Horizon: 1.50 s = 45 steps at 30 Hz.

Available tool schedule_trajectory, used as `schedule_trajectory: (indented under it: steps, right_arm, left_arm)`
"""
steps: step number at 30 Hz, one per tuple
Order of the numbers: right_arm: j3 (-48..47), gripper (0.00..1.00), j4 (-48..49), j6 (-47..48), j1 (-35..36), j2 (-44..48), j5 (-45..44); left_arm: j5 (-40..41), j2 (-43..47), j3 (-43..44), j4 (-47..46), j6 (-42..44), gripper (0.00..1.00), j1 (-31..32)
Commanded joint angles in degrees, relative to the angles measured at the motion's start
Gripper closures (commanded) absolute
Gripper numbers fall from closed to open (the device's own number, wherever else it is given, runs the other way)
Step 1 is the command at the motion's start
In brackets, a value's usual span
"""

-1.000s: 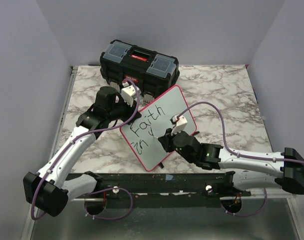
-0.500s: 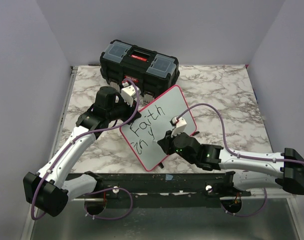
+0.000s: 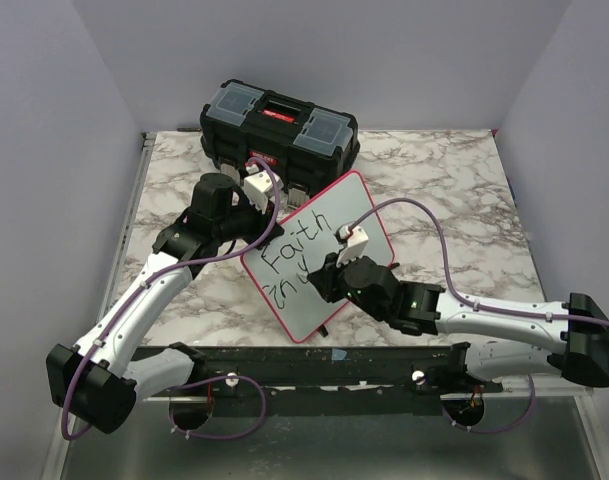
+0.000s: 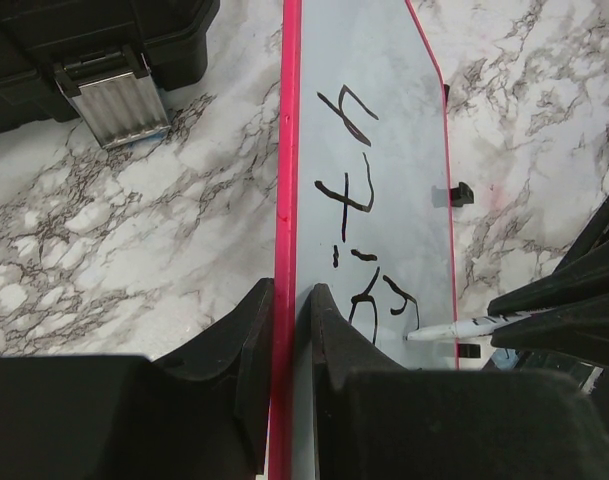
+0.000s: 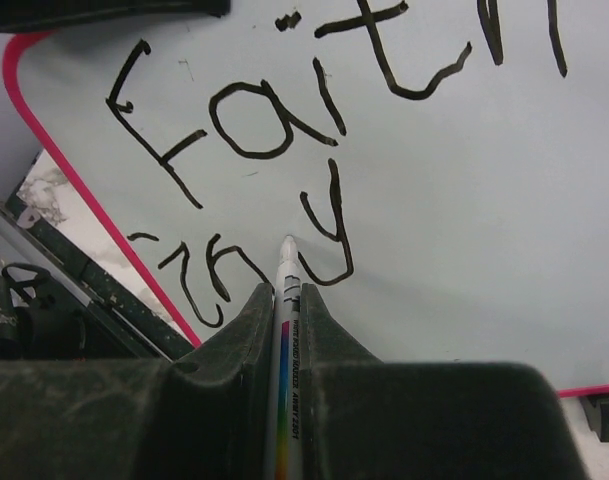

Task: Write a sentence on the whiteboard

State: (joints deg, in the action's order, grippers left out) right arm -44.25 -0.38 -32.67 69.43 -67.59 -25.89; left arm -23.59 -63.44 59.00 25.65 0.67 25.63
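The whiteboard [image 3: 350, 206], white with a red rim, stands tilted on the marble table. My left gripper [image 3: 261, 216] is shut on its left rim; the left wrist view shows both jaws of this gripper [image 4: 292, 290] clamped on the red edge [image 4: 287, 150]. The sentence [image 5: 284, 110] reads "Faith", with "in" [image 5: 199, 272] and a "y" [image 5: 329, 235] on the second line. My right gripper [image 5: 286, 290] is shut on a white marker [image 5: 285, 345]. Its tip [image 5: 287, 243] rests at the board just left of the "y". From above, the right gripper [image 3: 327, 276] covers part of the second line.
A black toolbox [image 3: 279, 125] with red labels stands behind the board at the table's back. Its metal clasp [image 4: 112, 97] lies left of the board. Purple cables loop over both arms. A black rail [image 3: 314, 365] runs along the near edge.
My right gripper has shifted slightly left and up over the board with the marker. The left gripper and the board have not moved.
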Motion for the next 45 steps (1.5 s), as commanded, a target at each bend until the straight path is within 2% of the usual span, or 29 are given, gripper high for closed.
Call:
schedule_trajectory:
  steps: [1, 5, 8, 13, 20, 35, 45]
  right_arm:
    - [-1.5, 0.99, -1.4, 0.8, 0.0, 2.3, -0.6]
    - [3.6, 0.99, 3.9, -0.7, 0.0, 10.6, -1.8]
    - [4.4, 0.99, 2.8, -1.0, 0.0, 12.6, -6.0]
    - [2.6, 0.99, -1.1, 1.2, 0.0, 7.9, -11.3]
    - [0.3, 0.99, -0.2, 3.8, 0.0, 2.6, -11.5]
    - [-2.1, 0.99, 3.0, 6.6, -0.2, -0.8, -12.3]
    - [0.7, 0.99, 2.8, 5.9, -0.1, 0.6, -8.9]
  left_arm:
    - [2.4, 0.6, 0.1, -1.0, 2.8, 1.00, 0.2]
    - [2.3, 0.6, 0.1, -0.9, 2.9, 1.00, 0.2]
    - [2.3, 0.5, 0.2, -0.9, 2.8, 1.00, 0.2]
    - [2.2, 0.3, 0.1, -0.9, 2.8, 1.00, 0.2]
    - [2.1, 0.0, 0.2, -0.9, 2.8, 1.00, 0.2]
    - [2.1, -0.1, 0.2, -0.9, 2.8, 1.00, 0.2]
    - [2.2, -0.2, 0.3, -0.8, 2.9, 1.00, 0.2]
